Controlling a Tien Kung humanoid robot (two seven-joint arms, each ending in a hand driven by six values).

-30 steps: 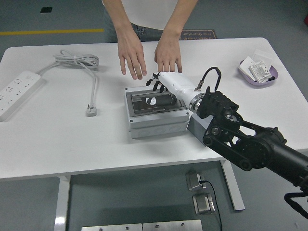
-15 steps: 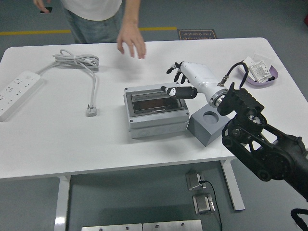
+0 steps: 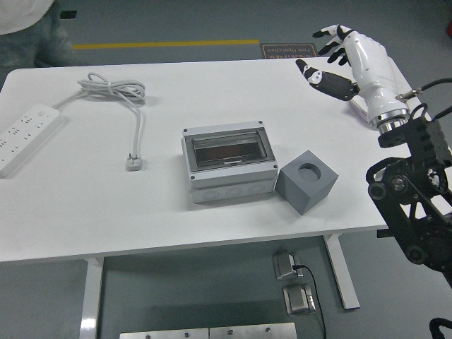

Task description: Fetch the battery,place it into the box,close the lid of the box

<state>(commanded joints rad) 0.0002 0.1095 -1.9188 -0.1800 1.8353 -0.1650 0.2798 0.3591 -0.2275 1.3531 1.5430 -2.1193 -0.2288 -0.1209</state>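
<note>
The grey box [image 3: 227, 164] sits mid-table with its tinted lid shut flat; no battery shows anywhere in view. My right hand [image 3: 344, 56], white with black fingertips, is raised high above the table's far right corner, well away from the box, fingers spread and holding nothing. The left arm is out of view.
A grey cube with a round hole [image 3: 306, 181] stands just right of the box. A white power strip [image 3: 25, 134] and its coiled cable [image 3: 116, 92] lie at the left. A person [image 3: 28, 28] stands at the top left corner, away from the table [image 3: 106, 212].
The lid stayed shut. My right hand lifted off the box and swung up and right. The person withdrew both hands and stepped away left.
</note>
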